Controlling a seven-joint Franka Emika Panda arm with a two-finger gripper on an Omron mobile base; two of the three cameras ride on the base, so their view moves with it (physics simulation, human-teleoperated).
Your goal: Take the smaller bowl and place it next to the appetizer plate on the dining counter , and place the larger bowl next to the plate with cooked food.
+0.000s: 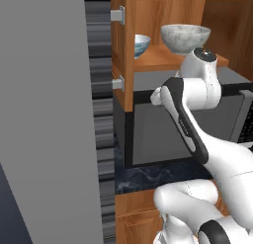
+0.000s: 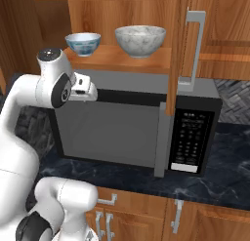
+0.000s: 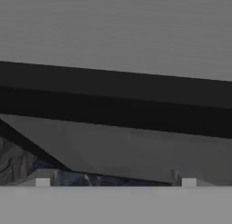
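While parked before the microwave (image 2: 132,128), kept the arm bent upward with the wrist level with the appliance's top front edge. Found the smaller bowl (image 2: 83,43) upright on the wooden shelf (image 2: 117,62) of the open cabinet directly above the microwave, mouth facing up, light blue outside and white inside; being round, showed no long axis. Found the larger bowl (image 2: 140,40) upright on the same shelf, mouth facing up, grey-white marbled, clearly wider and taller, likewise round with no long axis. In the right base view, placed the smaller bowl to the left of the larger one, near but apart; in the left base view, saw the smaller bowl (image 1: 141,45) partly hidden behind the cabinet's side panel and the larger bowl (image 1: 185,37) just above the arm's wrist joint. Stood the open cabinet door (image 2: 183,45) edge-on at the right of the shelf, its grey handle (image 2: 194,47) vertical. Rested the microwave on a dark marbled counter (image 2: 219,171) over wooden drawers. Aimed the gripper (image 3: 115,182) closely at the microwave's front, with both pale fingertips (image 3: 42,182) set far apart at the bottom of the hand view: released, grasping nothing. Touched neither bowl.
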